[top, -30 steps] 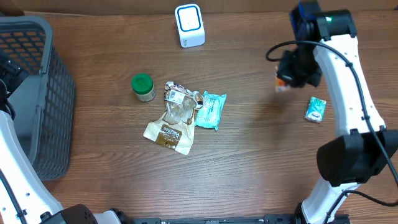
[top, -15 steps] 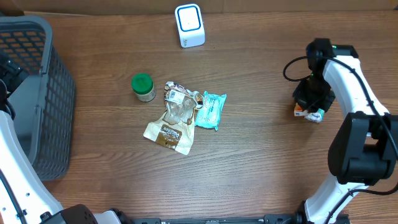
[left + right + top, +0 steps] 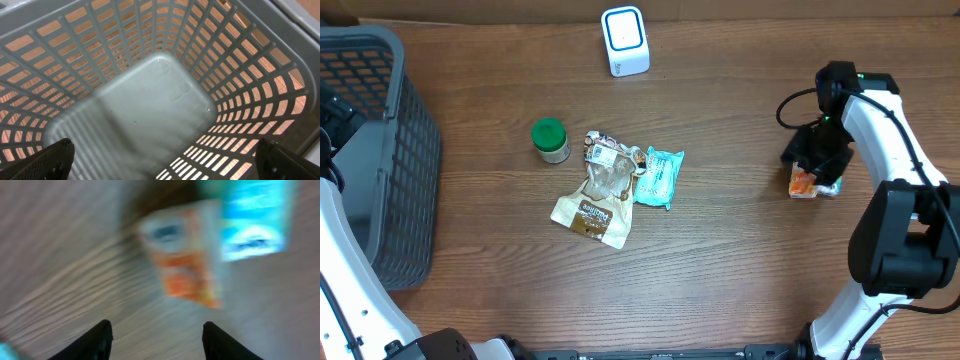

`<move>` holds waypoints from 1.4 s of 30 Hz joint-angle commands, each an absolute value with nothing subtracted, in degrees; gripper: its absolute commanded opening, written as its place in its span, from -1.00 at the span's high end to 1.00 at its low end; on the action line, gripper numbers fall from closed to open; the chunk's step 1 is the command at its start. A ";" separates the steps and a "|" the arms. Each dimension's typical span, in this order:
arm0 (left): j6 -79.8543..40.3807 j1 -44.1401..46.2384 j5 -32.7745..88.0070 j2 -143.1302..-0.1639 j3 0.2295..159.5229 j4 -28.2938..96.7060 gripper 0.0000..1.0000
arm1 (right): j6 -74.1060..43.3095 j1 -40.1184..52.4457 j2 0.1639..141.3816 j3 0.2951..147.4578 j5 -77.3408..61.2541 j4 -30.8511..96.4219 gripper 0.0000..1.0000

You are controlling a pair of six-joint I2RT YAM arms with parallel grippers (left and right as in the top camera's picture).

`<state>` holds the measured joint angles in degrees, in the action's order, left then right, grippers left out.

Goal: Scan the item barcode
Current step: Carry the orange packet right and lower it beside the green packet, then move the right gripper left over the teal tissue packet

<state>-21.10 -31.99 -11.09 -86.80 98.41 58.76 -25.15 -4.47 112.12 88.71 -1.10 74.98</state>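
- Right gripper (image 3: 157,339) hovering just above orange-and-white packet (image 3: 801,185); jaws standing partly apart, gripping nothing.
- Packet lying flat on wooden table (image 3: 720,270), right side, just beside teal packet (image 3: 255,217).
- Right wrist view blurring; packet print unreadable.
- White scanner (image 3: 625,41) sitting at far table edge, well apart from packet.
- Left gripper (image 3: 167,159) hanging over gray basket (image 3: 150,95); jaws spread wide, holding nothing.
- Green-lidded jar (image 3: 551,140), brown pouch (image 3: 592,205), teal wipes pack (image 3: 658,177) lying mid-table.
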 commanded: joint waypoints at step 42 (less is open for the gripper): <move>-22.31 -32.23 -10.87 -87.07 99.48 58.70 -0.99 | -42.24 36.47 115.63 72.29 -9.89 27.53 0.92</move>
